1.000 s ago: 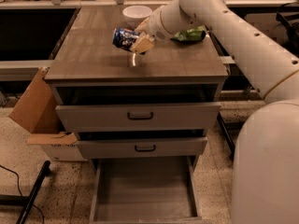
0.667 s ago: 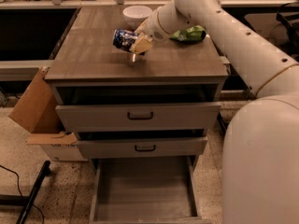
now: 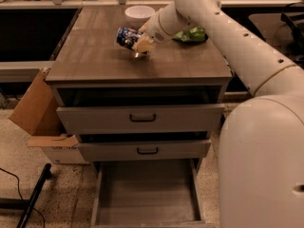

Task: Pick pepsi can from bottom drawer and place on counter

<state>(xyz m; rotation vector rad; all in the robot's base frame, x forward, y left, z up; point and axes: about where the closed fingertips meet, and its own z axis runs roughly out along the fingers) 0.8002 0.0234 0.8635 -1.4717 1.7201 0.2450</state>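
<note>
Blue and tilted sideways, the pepsi can [image 3: 126,36] is being released by the gripper [image 3: 138,43] just above the counter [image 3: 95,63], upper middle of the frame. The bottom drawer [image 3: 147,198], pulled out at the lower edge, holds nothing, so the pick looks done. The can is over bare wood below the white bowl [image 3: 139,13] and left of the green bag [image 3: 191,34], likely for setting down.

Glossy wood counter [image 3: 95,56] under pincer [image 3: 139,45], shiny can [image 3: 126,36]
</note>
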